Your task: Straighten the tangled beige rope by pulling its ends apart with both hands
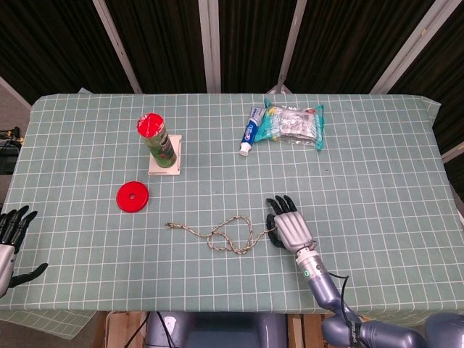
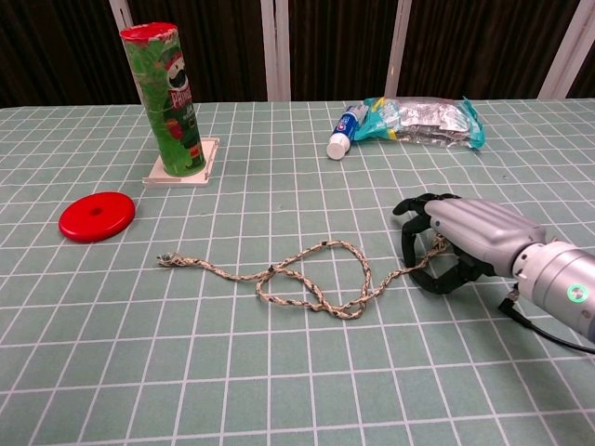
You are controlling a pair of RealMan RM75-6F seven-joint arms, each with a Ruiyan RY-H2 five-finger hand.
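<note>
The beige rope (image 1: 230, 235) (image 2: 311, 283) lies on the checked green table (image 1: 377, 203), tangled into a loose loop at its middle. Its left end (image 2: 165, 261) lies free, below the red disc. My right hand (image 1: 290, 226) (image 2: 457, 246) sits over the rope's right end, fingers curled down and thumb beneath, gripping that end against the cloth. My left hand (image 1: 10, 239) hangs over the table's front left part, fingers spread, holding nothing. It is far from the rope and shows only in the head view.
A green chip can (image 1: 158, 141) (image 2: 170, 98) stands on a white base behind the rope's left part. A red disc (image 1: 133, 196) (image 2: 97, 216) lies nearby. A toothpaste tube (image 1: 250, 130) (image 2: 346, 130) and a snack bag (image 1: 293, 123) (image 2: 423, 121) lie at the back.
</note>
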